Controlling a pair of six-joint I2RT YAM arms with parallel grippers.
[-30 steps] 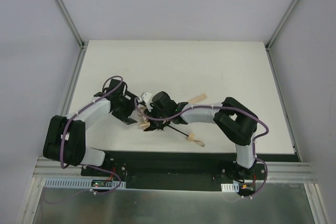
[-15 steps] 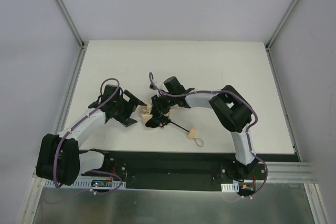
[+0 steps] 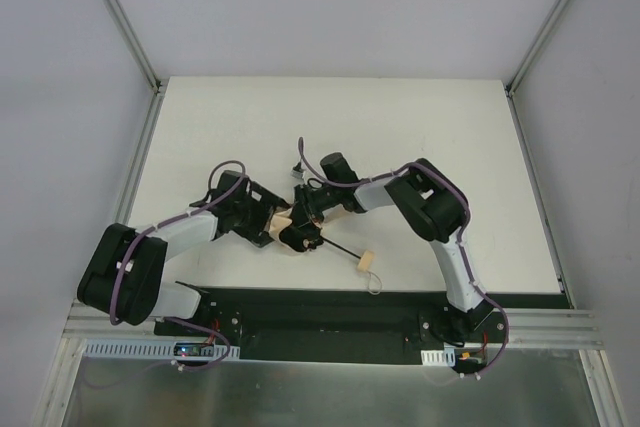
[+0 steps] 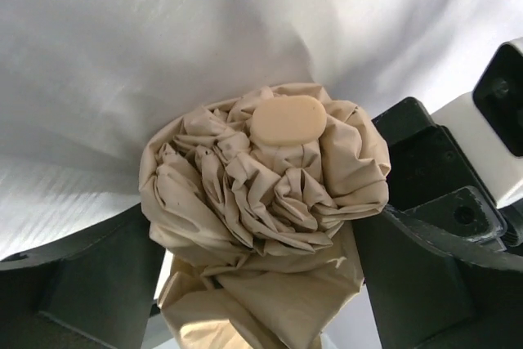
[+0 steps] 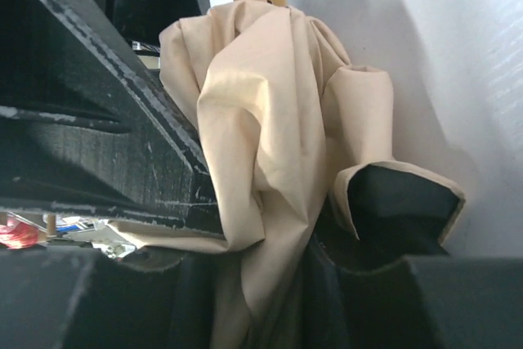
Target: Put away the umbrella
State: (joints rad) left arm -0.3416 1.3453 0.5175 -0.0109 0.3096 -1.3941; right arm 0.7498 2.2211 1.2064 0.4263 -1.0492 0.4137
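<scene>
so the right gripper (image 3: 306, 220) is pinching the umbrella (image 4: 261, 194) by its bunched tan fabric, left gripper (image 3: 261, 225) spread wide around the umbrella's capped end

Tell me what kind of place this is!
Probably a robot lab test booth: a white table boxed in by plain white walls and metal frame rails, with a left arm and right arm bolted at its near edge, handling a beige umbrella.

Left pincer (image 3: 268, 219) closer again to the umbrella (image 4: 245, 194), jaws about as wide as a second ago.
</scene>
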